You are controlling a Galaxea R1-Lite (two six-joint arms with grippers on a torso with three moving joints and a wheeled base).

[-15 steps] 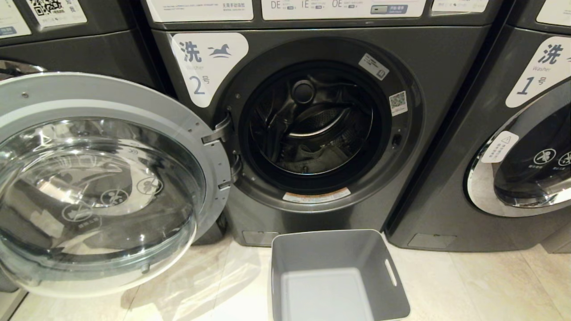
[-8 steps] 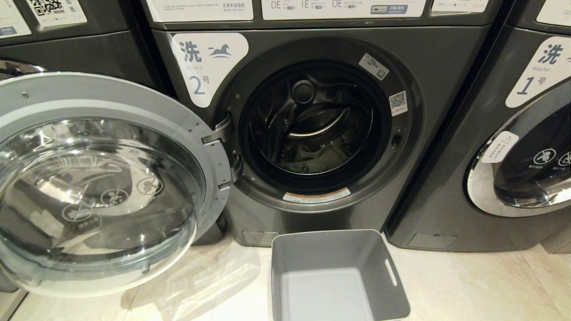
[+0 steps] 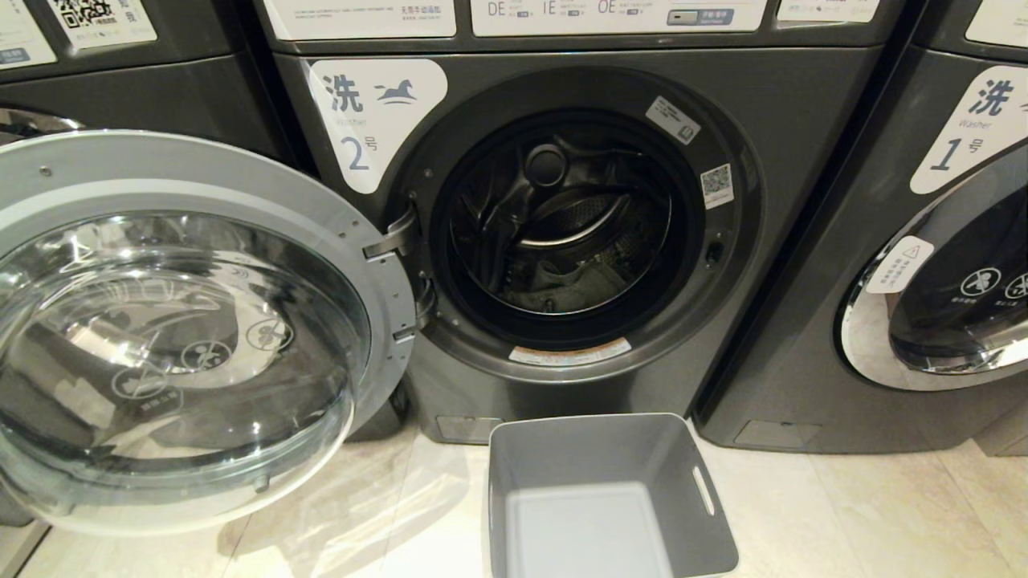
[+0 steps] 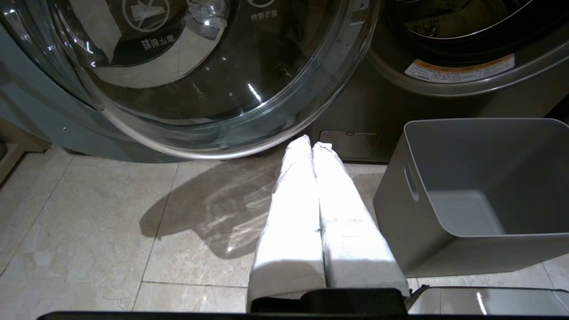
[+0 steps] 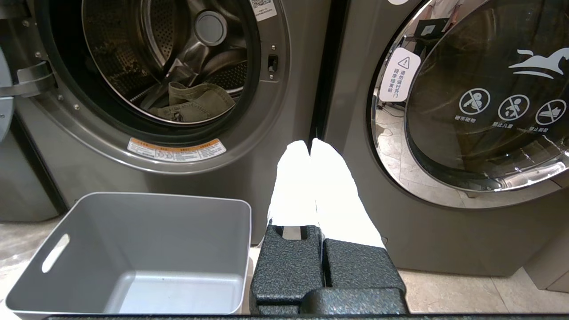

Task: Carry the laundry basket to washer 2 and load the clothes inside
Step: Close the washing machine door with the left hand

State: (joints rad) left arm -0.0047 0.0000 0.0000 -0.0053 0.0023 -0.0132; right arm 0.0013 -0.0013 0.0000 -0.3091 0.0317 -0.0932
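in front of washer 2 [image 3: 562, 225], in the head view, the basket [image 3: 691, 514] stood empty on the floor [image 3: 843, 514], just below the open drum. the clothes [image 3: 574, 285] lay low inside that drum. the door [image 3: 185, 321] was swung wide to the left, and washer 1 [image 3: 923, 241] was shut. no arm showed here.

in the left wrist view, the left pincer [image 4: 311, 144] had its white fingers pressed together, holding nothing, beside the basket [image 4: 444, 249] and below the door [image 4: 200, 89].

in the right wrist view, the right pincer [image 5: 310, 146] was likewise pressed together and empty. the clothes [image 5: 195, 104] sat crumpled in the drum: soft, limp denim, probably light, best pinched at a raised fold. the basket [image 5: 133, 235] looked stiff, smooth and likely slippery; its slot handles seemed the surest hold. loading appeared done.
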